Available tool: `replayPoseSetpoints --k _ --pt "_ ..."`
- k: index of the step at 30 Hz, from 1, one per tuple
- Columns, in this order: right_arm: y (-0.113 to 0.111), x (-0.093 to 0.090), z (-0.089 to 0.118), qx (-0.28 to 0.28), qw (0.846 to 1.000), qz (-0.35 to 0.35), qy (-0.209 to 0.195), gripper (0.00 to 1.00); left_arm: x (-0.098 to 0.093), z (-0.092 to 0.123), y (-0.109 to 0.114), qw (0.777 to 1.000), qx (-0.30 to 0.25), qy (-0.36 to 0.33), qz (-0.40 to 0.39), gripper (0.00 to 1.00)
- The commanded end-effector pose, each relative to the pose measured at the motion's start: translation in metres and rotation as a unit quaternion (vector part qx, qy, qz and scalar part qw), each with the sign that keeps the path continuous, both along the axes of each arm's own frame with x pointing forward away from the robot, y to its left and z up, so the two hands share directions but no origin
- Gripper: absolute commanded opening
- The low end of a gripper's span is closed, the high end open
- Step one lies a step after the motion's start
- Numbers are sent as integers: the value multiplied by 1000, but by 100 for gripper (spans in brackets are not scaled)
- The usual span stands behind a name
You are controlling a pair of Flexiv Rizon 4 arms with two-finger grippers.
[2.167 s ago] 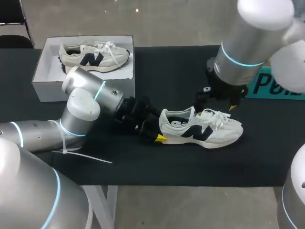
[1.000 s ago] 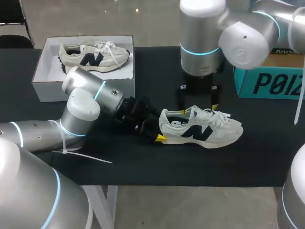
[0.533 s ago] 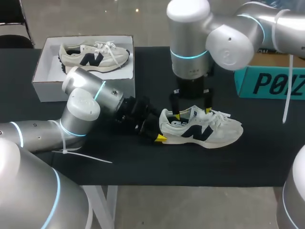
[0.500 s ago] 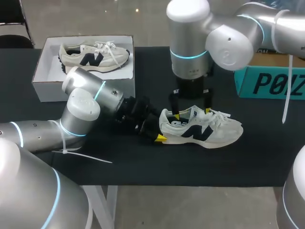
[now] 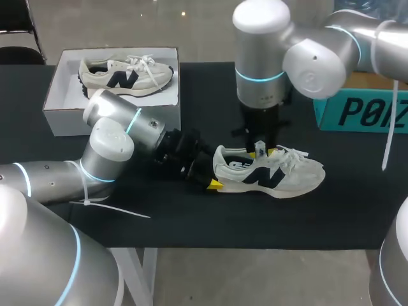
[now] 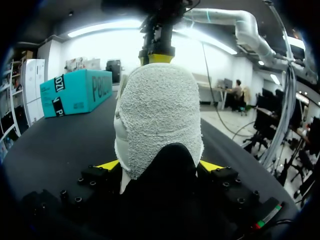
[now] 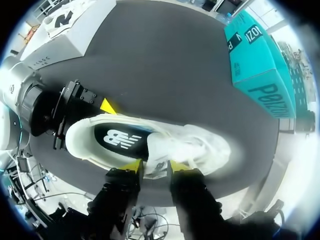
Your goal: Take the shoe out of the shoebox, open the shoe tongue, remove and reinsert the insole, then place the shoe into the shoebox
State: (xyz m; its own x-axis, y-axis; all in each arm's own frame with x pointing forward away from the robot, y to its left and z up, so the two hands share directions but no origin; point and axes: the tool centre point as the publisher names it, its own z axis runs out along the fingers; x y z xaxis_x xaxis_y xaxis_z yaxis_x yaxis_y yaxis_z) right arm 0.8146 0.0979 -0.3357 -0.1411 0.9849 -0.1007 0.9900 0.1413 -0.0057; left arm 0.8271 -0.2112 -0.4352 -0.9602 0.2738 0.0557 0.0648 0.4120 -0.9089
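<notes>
A white shoe (image 5: 280, 175) with a dark logo lies on its sole on the black table, toe to the right. My left gripper (image 5: 213, 173) is shut on its towelling heel (image 6: 157, 110), a yellow tip on each side. My right gripper (image 5: 260, 151) comes straight down over the shoe's opening. In the right wrist view its yellow fingertips (image 7: 131, 166) pinch the white tongue (image 7: 156, 165) between them. The dark insole (image 7: 117, 140) with a white logo lies inside the shoe. The white shoebox (image 5: 64, 105) stands at the back left with a second shoe (image 5: 124, 73) in it.
A teal box (image 5: 363, 108) stands at the back right, close behind my right arm. My left arm's forearm (image 5: 137, 137) lies between the shoebox and the shoe. Bare black table shows in front of the shoe.
My right gripper has moved left and down over the shoe's opening, and its fingers have closed from wide apart onto the tongue. The left arm and the shoe have kept still.
</notes>
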Motion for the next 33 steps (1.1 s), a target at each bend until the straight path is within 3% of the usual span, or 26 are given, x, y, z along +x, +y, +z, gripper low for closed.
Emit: replayPoseSetpoints --k 1,9,19,31,32,33 --pt "-5 -2 8 -2 1000 2 -8 0 2 -7 -3 1000 2 0 -1 0" --pt "-16 -2 32 -4 999 -1 -33 0 2 -7 -3 1000 2 0 -1 0" --pt "-51 -5 64 -7 998 -22 -62 0 2 -7 -3 1000 2 0 -1 0" --pt "-82 -16 54 56 995 -43 -65 0 2 -7 -3 1000 2 0 -1 0" --pt "-82 -16 54 59 995 -41 -67 20 2 -7 -3 1000 2 0 -1 0" --pt "-80 -17 56 59 995 -38 -69 33 2 -7 -3 1000 2 0 -1 0"
